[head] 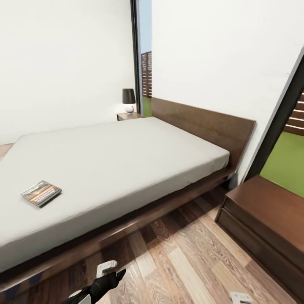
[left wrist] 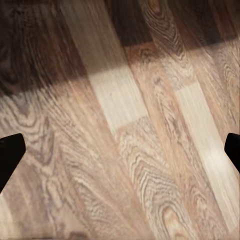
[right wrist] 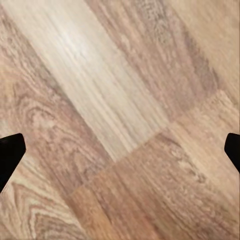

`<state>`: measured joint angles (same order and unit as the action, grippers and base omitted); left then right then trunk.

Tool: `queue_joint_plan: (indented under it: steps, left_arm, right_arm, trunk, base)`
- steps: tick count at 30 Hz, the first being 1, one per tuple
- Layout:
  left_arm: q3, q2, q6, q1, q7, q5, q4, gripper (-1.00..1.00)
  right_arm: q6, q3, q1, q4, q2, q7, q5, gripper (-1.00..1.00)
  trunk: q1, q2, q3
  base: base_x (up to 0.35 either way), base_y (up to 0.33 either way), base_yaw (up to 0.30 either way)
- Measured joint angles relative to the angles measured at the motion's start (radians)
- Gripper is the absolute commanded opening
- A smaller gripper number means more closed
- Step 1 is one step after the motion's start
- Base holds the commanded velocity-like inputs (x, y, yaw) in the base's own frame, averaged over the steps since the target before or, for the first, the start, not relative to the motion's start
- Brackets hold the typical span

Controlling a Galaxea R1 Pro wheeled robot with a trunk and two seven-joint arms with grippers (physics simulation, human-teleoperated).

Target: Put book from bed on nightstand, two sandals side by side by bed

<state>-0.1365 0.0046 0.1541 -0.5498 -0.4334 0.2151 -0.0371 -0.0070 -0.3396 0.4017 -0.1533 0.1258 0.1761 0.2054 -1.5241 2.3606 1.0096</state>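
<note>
Book [head: 41, 193] lies flat on the pale mattress of the bed [head: 126, 160], towards the head view's left and near the mattress's near edge, its long axis running slantwise, one end towards the robot and the other towards the headboard. The left gripper [left wrist: 120, 150] hangs low over the wood floor [head: 185, 253] just off the bed frame, below and a little right of the book, so it looks the nearer arm for the pick. Its dark fingertips [left wrist: 11, 152] stand wide apart with only planks between, grasping nothing. Further right, the right gripper [right wrist: 120, 150] is likewise spread and bare over the floor. The far nightstand [head: 128, 116], lamp [head: 128, 100] on top, stands beside the headboard; two blue shapes, likely the sandals, show on the floor by the bed frame at the head view's bottom left.
</note>
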Motion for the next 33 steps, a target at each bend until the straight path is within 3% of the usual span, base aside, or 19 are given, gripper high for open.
queue_joint_plan:
  steps: [13,26,33]
  left_arm:
    - [0.000,0.000,0.000,0.000,0.000,0.000,0.000,1.00]
    - [0.000,0.000,0.000,0.000,0.000,0.000,0.000,1.00]
    - [0.000,0.000,0.000,0.000,0.000,0.000,0.000,1.00]
  right_arm:
    - [0.000,0.000,0.000,0.000,0.000,0.000,0.000,1.00]
    - [0.000,0.000,0.000,0.000,0.000,0.000,0.000,1.00]
    - [0.000,0.000,0.000,0.000,0.000,0.000,0.000,1.00]
  trunk:
    - [0.000,0.000,0.000]
    - [0.001,0.000,0.000]
    - [0.000,0.000,0.000]
  base:
    - [0.008,0.000,0.289]
    - [0.269,-0.053,0.289]
    - [0.079,-0.065,0.289]
